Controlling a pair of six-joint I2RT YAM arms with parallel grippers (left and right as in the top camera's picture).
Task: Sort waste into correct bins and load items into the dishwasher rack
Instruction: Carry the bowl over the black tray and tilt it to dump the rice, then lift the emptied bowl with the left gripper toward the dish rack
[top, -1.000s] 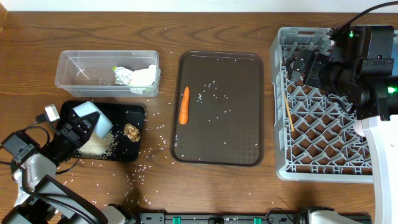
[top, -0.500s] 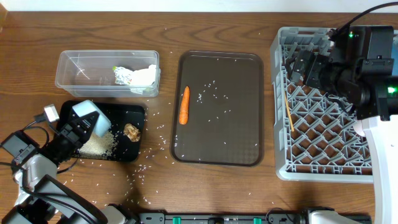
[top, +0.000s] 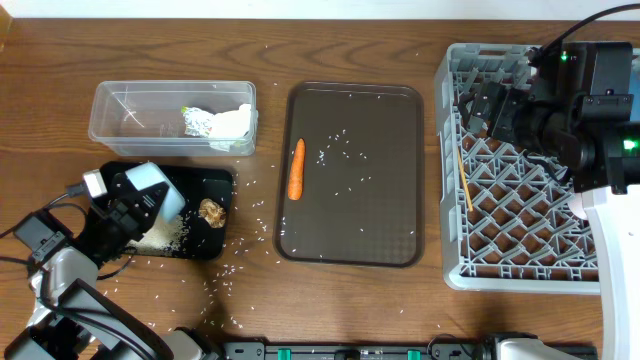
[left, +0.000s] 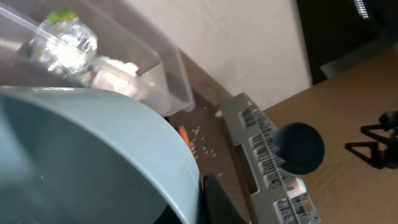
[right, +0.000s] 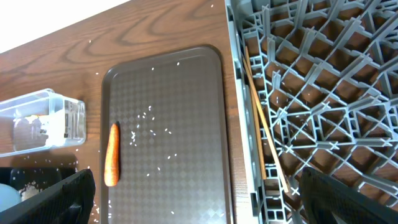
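Your left gripper (top: 128, 208) is clamped on a small cup (top: 155, 192) with a blue inside, holding it tipped over the black tray (top: 205, 180). A heap of rice (top: 160, 235) and the brown lump (top: 210, 211) already lie in that tray. The clear tub (top: 120, 100) holds the wrapper (top: 187, 110) and the white tissue (top: 232, 122).

On the brown serving tray (top: 380, 200) you have the carrot (top: 296, 168) left to bin, along with loose grains. More grains (top: 250, 210) are scattered on the tabletop (top: 50, 60) between the trays.

The chopsticks (top: 465, 180) lie in the rack (top: 447, 200) near its left wall. Your right gripper (top: 480, 105) hangs over the rack's far corner with its jaws spread and nothing in them. A dark blue round dish shows in the rack, but your right arm covers much of it, so more may sit under there. The cup itself has yet to go across.

The tabletop is dark brown wood with a visible grain. A pale wall stands behind it.
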